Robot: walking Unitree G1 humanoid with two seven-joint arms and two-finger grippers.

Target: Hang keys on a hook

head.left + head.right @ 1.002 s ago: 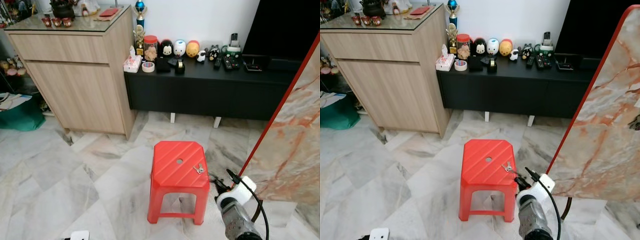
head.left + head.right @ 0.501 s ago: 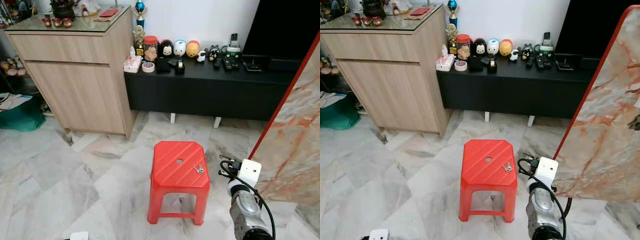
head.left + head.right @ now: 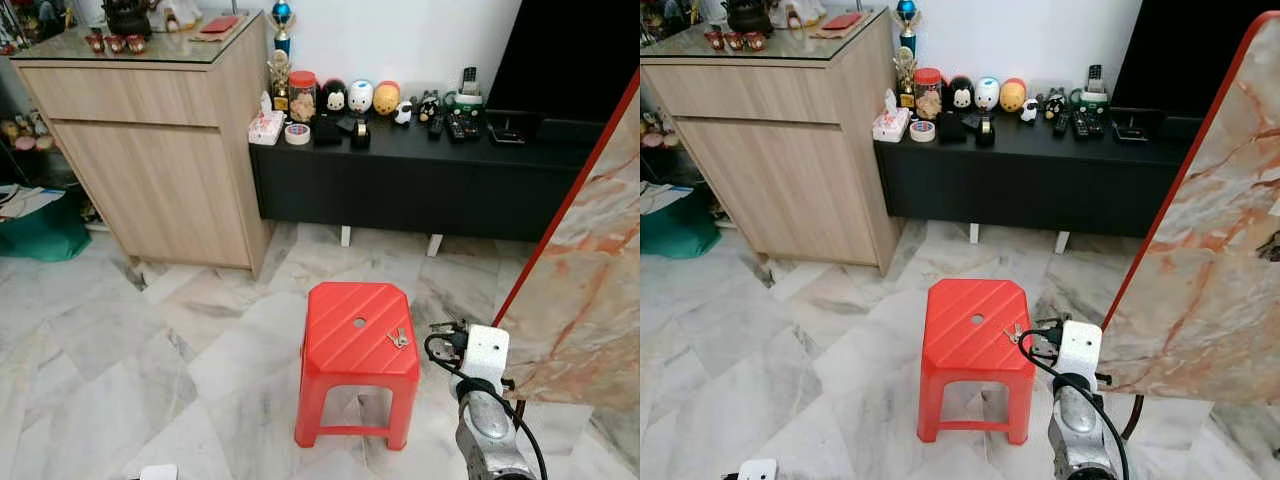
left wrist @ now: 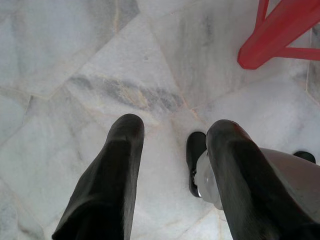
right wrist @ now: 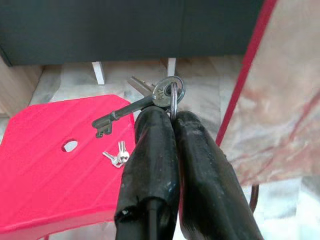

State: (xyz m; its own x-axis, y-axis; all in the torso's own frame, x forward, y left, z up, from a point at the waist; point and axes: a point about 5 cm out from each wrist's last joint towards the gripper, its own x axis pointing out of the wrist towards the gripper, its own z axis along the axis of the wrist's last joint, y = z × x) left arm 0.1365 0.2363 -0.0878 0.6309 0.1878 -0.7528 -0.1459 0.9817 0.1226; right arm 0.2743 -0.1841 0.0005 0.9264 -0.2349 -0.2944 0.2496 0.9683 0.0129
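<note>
My right gripper [image 5: 170, 116] is shut on a key ring with a long dark key and other keys [image 5: 162, 94] sticking out above the fingertips. In the eye views this gripper [image 3: 440, 334] hovers just off the right edge of the red plastic stool [image 3: 345, 320]. A small pair of silver keys [image 3: 398, 338] lies on the stool's seat near its right edge, also visible as small keys [image 5: 116, 156] in the right wrist view. My left gripper [image 4: 172, 132] hangs open over the marble floor, holding nothing, with a stool leg [image 4: 280, 35] off to one side.
A light wooden cabinet [image 3: 150, 150] stands at the back left. A low black console [image 3: 420, 180] with figurines and remotes runs along the back wall. A marble slab with a red edge [image 3: 590, 290] leans at the right. A green bag [image 3: 40, 228] sits far left.
My right arm has swung up and turned at the wrist, then shifted a little left toward the stool's right edge. The small keys on the stool have not moved.
</note>
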